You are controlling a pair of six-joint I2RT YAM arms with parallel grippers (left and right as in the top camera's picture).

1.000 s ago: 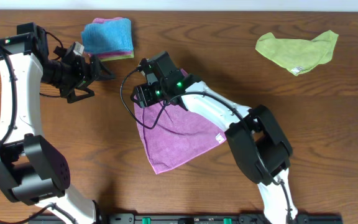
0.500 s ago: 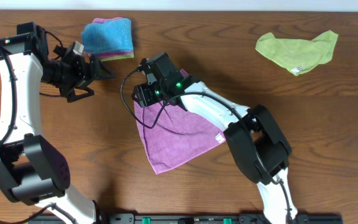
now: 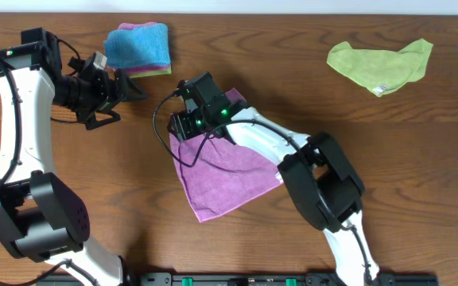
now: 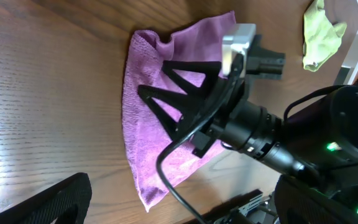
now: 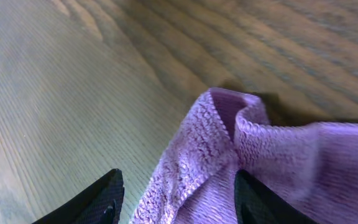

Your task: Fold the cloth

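The purple cloth (image 3: 229, 175) lies spread on the wooden table at the middle, with its upper left corner bunched up. My right gripper (image 3: 180, 127) is at that corner. In the right wrist view the gripper (image 5: 176, 199) is open, with the raised fuzzy fold of the cloth (image 5: 229, 149) between its two fingers. My left gripper (image 3: 130, 90) is open and empty, above the table to the upper left of the cloth. The left wrist view looks down on the cloth (image 4: 145, 124) and on the right gripper (image 4: 154, 78) over it.
A folded bright blue cloth (image 3: 137, 45) lies on a small stack at the back left, close to my left gripper. A crumpled lime-green cloth (image 3: 382, 63) lies at the back right and also shows in the left wrist view (image 4: 321, 34).
My right arm has moved down slightly at the cloth's upper left corner. The left arm has not moved.
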